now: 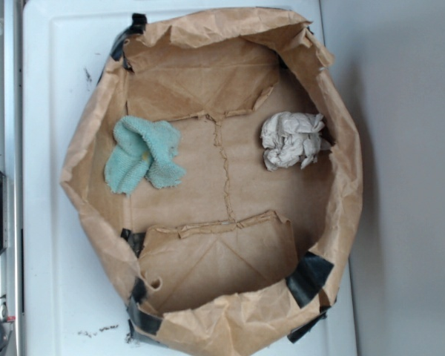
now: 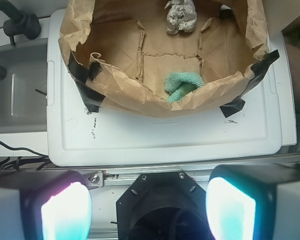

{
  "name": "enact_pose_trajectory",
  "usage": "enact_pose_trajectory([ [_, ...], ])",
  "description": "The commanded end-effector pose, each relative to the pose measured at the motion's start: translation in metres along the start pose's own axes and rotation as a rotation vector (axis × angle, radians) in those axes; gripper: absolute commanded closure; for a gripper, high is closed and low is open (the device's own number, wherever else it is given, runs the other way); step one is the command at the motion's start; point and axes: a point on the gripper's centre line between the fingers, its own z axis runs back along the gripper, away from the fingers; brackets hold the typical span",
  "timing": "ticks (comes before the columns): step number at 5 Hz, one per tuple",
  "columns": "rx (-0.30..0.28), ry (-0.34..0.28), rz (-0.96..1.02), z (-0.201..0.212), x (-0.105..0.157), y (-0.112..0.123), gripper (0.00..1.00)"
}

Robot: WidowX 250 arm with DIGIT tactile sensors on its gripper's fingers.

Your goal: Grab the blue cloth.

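The blue cloth is a pale teal terry towel, bunched in soft folds, lying on the floor of a brown paper tray at its left side. It also shows in the wrist view, just behind the tray's near wall. My gripper shows only in the wrist view, open and empty, with its two glowing pads wide apart. It hangs high over the robot's black base, well short of the tray. The gripper is out of the exterior view.
An off-white crumpled paper ball lies at the tray's right side, and at the far side in the wrist view. The tray stands on a white plastic lid. Black tape patches its corners. A grey sink and cables are at left.
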Motion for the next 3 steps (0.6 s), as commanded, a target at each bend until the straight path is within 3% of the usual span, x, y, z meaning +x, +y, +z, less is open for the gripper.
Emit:
enact_pose_trajectory([
  [1, 0.000, 0.000, 0.000, 0.000, 0.000, 0.000, 0.00],
  [2, 0.000, 0.000, 0.000, 0.000, 0.000, 0.000, 0.00],
  [3, 0.033, 0.005, -0.063, -0.005, 0.048, 0.004, 0.00],
])
